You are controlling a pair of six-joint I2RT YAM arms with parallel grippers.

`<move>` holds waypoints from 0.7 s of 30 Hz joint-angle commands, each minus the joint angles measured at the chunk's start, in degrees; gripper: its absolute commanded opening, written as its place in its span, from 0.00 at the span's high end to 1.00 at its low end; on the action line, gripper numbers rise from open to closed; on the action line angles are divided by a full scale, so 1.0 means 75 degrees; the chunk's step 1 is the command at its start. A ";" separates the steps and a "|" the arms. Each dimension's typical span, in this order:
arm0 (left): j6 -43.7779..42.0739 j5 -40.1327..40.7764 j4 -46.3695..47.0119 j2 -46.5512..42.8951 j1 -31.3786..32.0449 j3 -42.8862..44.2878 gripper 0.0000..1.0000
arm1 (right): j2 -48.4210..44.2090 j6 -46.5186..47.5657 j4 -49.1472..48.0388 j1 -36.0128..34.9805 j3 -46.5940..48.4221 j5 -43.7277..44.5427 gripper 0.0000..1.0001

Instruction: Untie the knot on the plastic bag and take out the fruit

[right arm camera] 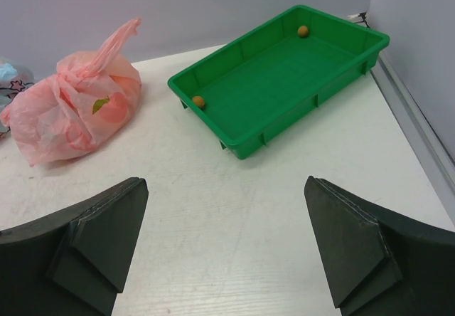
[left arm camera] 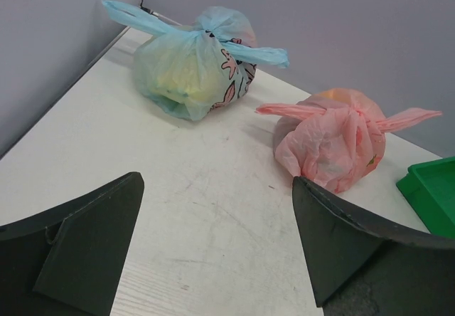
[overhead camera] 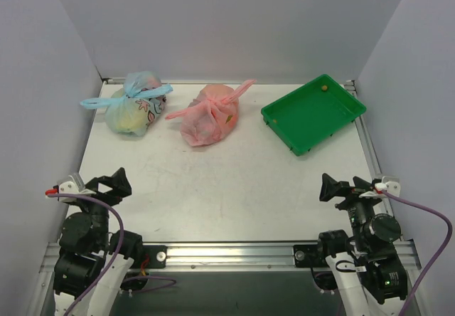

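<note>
The pink plastic bag [overhead camera: 210,119] lies tied at the back middle of the table, also in the left wrist view [left arm camera: 333,149] and the right wrist view [right arm camera: 67,117]. Its knot [overhead camera: 212,104] [left arm camera: 346,115] [right arm camera: 69,75] sits on top, with thin handle strips sticking out to both sides. Fruit shows faintly through the plastic, including a peach-coloured piece with a green leaf [right arm camera: 110,108]. My left gripper [overhead camera: 119,186] [left arm camera: 217,179] hangs open near the front left, far from the bag. The right gripper [overhead camera: 329,188] [right arm camera: 226,181] is open at the front right, holding nothing.
A second bag with a light-blue tie [overhead camera: 135,109] [left arm camera: 188,74] lies left of the pink one. A green tray [overhead camera: 313,113] [right arm camera: 284,67] stands at the back right, with two small brown round things [right arm camera: 303,30] [right arm camera: 198,102] inside. Grey walls close the back and both sides.
</note>
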State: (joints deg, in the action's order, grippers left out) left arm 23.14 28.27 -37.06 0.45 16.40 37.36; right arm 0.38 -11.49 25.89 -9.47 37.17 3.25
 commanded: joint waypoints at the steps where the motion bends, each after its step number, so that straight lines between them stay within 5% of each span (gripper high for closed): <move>1: -0.0003 0.0051 0.0183 0.0209 -0.0054 0.0092 0.03 | -0.0121 0.0078 -0.0417 -0.0061 0.0025 0.0000 0.00; 10: 0.0009 -0.1225 0.0277 0.2714 -0.0054 0.0712 0.03 | -0.0086 -0.0027 -0.0370 -0.0459 -0.0046 0.0516 0.00; 21: 0.0220 -0.3417 0.1202 0.8737 0.0027 0.3685 0.03 | -0.0285 -0.0086 -0.0311 -0.0822 -0.0081 0.0962 0.00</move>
State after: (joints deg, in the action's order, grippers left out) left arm 23.92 9.58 -32.86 59.05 16.43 58.63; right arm 0.38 -11.94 25.93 -14.87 36.84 8.34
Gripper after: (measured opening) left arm 0.974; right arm 0.999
